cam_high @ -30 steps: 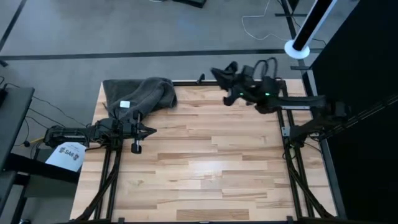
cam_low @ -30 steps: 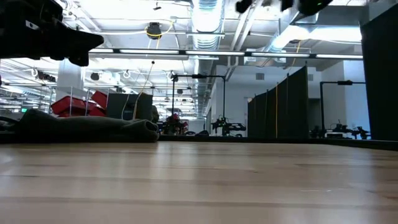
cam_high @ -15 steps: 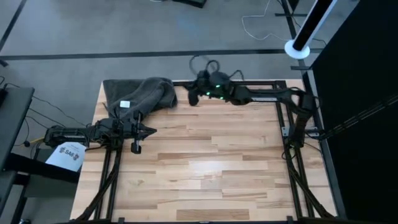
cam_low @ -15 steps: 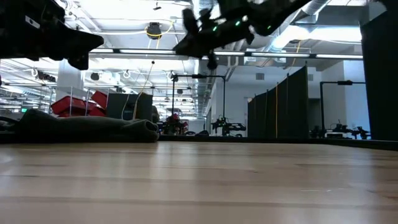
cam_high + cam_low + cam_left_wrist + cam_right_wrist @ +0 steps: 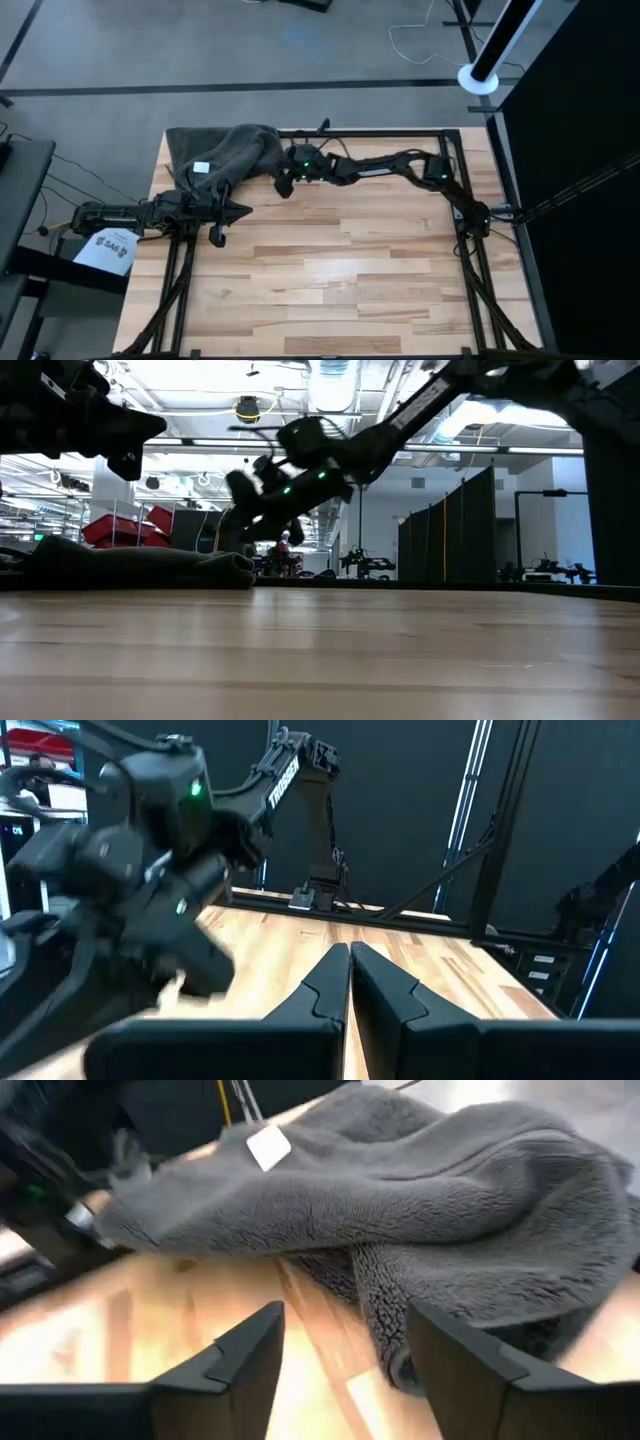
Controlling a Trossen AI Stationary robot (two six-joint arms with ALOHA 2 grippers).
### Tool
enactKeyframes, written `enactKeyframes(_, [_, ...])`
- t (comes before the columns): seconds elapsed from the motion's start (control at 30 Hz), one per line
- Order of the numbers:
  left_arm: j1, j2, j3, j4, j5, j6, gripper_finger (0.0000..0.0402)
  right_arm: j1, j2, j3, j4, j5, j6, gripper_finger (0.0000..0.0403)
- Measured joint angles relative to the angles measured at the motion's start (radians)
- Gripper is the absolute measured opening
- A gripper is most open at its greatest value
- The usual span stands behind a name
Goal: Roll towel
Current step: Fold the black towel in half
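Towel (image 5: 225, 155) lies crumpled at the table's (image 5: 340, 270) far left corner. Right gripper (image 5: 283, 185) hovers just beside its edge, fingers spread apart – holding nothing. Left gripper (image 5: 238, 211) waits near the towel, fingers pressed together.

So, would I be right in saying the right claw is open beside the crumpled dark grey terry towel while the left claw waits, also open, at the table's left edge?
Not quite: the left claw is shut, its fingers pressed together in the left wrist view. The rest holds: the right claw is open beside the crumpled dark grey terry towel, and the left claw waits at the left edge of the light wooden table.
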Motion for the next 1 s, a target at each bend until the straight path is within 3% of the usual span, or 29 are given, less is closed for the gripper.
enactKeyframes(0.13, [0.0, 0.0, 0.0, 0.0, 0.0, -0.005, 0.0, 0.028, 0.069, 0.103, -0.128, 0.145, -0.103, 0.0225])
enactKeyframes(0.37, [0.0, 0.0, 0.0, 0.001, 0.0, -0.005, 0.0, 0.032, 0.178, 0.26, -0.266, 0.2, -0.114, 0.0212])
enactKeyframes(0.5, [0.0, 0.0, 0.0, 0.001, 0.0, -0.02, 0.0, 0.03, 0.209, 0.307, -0.332, 0.259, -0.086, 0.0161])
enactKeyframes(0.67, [0.0, 0.0, 0.0, 0.001, 0.0, -0.064, 0.0, 0.009, 0.193, 0.316, -0.368, 0.242, 0.044, 0.0024])
enactKeyframes(0.83, [0.0, 0.0, 0.0, 0.006, 0.0, -0.148, 0.0, 0.022, 0.127, 0.314, -0.441, 0.244, 0.052, 0.0003])
enactKeyframes(1.0, [0.0, 0.0, 0.0, 0.037, 0.0, -0.254, 0.0, 0.076, -0.077, 0.317, -0.741, 0.278, 0.007, 0.0001])
